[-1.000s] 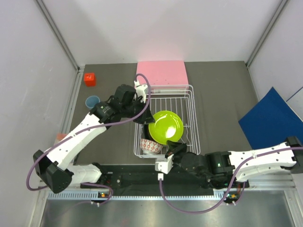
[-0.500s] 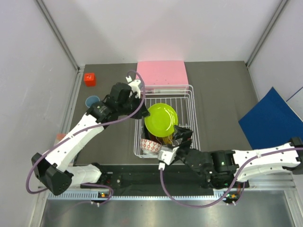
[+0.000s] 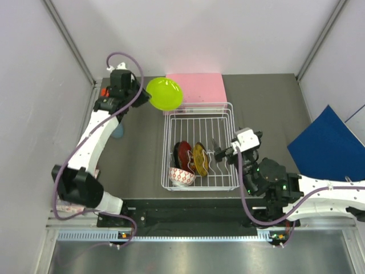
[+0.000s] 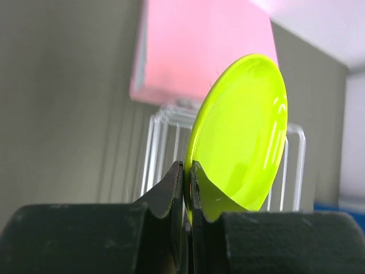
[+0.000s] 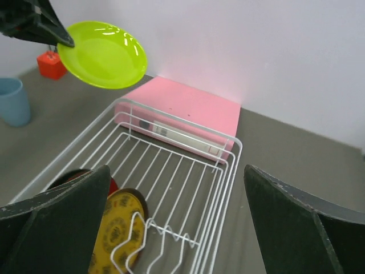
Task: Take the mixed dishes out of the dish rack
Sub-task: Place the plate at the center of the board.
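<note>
Since our left gripper (image 4: 186, 171) pinches the lime green plate (image 3: 164, 93) by its rim, it hangs clear past the dish rack's (image 3: 199, 104) far-left corner; our right gripper (image 3: 219, 153) stands spread at the rack's right side.

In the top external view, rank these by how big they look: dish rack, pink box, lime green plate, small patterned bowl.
Largest to smallest:
1. dish rack
2. pink box
3. lime green plate, held up nearer the camera, so its look is inflated
4. small patterned bowl

Lime green plate (image 3: 165, 94); white wire rack (image 3: 199, 128); pink box (image 3: 197, 85); light blue cup (image 5: 12, 101).
</note>
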